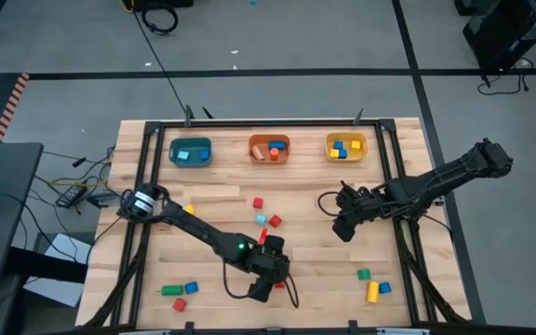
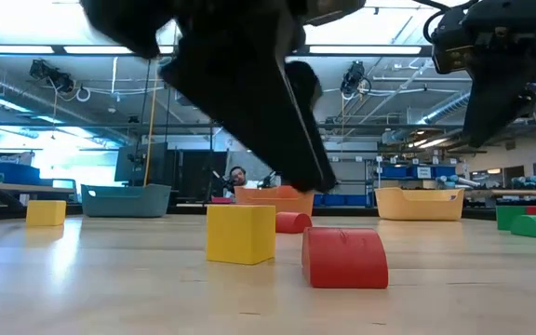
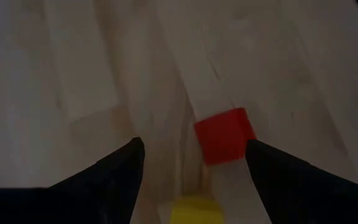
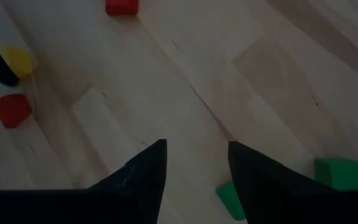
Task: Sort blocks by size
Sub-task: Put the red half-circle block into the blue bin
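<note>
My left gripper (image 1: 262, 279) hangs open near the table's front edge, its fingers pointing steeply down. In the left wrist view a red block (image 3: 224, 135) lies on the table between the fingers, close beside one fingertip (image 3: 253, 148), with a yellow block (image 3: 194, 210) nearer the wrist. The low view shows a yellow cube (image 2: 240, 233) and a red round-topped block (image 2: 345, 258) in front of the dark finger (image 2: 305, 140), whose tip is above the tabletop. My right gripper (image 1: 346, 223) waits open over bare wood at the right (image 4: 194, 155), nothing between its fingers.
Teal (image 1: 191, 151), orange (image 1: 269, 149) and yellow (image 1: 346, 147) bins line the far edge, blocks inside each. Loose blocks lie mid-table (image 1: 266, 220), at front left (image 1: 180, 293) and front right (image 1: 374, 287). Green blocks (image 4: 347, 173) lie near my right gripper.
</note>
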Available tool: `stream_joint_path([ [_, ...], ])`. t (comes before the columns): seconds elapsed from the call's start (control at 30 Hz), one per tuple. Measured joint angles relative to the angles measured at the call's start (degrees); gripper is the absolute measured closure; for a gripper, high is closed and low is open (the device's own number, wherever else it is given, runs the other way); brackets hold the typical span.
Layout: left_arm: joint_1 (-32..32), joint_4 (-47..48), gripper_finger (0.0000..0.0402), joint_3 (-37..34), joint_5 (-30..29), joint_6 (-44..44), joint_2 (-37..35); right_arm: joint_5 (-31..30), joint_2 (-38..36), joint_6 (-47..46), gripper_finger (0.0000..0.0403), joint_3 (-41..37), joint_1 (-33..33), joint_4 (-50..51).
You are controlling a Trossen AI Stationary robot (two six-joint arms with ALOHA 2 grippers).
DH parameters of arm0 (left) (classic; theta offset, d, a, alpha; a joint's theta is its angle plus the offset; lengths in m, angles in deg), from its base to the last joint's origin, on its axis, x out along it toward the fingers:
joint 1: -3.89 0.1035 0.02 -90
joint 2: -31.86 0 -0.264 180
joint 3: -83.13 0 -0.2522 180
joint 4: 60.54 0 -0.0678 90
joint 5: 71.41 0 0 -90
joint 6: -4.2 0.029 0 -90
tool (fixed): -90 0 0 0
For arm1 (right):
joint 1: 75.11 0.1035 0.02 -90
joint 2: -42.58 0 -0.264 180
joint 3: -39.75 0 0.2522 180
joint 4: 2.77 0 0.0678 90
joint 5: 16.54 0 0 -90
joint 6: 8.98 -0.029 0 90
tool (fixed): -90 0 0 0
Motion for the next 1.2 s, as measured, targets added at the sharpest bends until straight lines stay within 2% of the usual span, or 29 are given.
stream_joint_path([
  [0.23,-0.1,-4.7,0.0115,-0.1,2.5,19.9,1.8,-0.3,0.0,-0.5,0.0218,0.0,0.0,-0.3],
  [0.4,-0.2,-2.2,0.0115,0.0,4.4,33.9,1.8,-0.2,0.0,-0.7,0.0218,0.0,0.3,-0.7],
  [0.57,-0.3,-0.1,0.0125,0.0,6.1,43.0,1.8,-0.3,0.0,-2.0,0.0218,0.0,1.0,-1.2],
  [0.8,0.4,-3.2,0.0156,0.0,7.1,45.6,3.5,-1.2,0.0,-3.7,0.0218,0.0,2.2,-1.4],
  [0.93,0.8,-6.8,0.0160,0.1,8.7,45.7,4.5,-1.3,0.0,-4.4,0.0218,0.0,2.5,-1.3],
  [1.2,1.6,-6.2,0.0169,0.1,12.0,45.5,5.3,-1.6,0.0,-4.6,0.0218,0.0,2.5,-1.3],
])
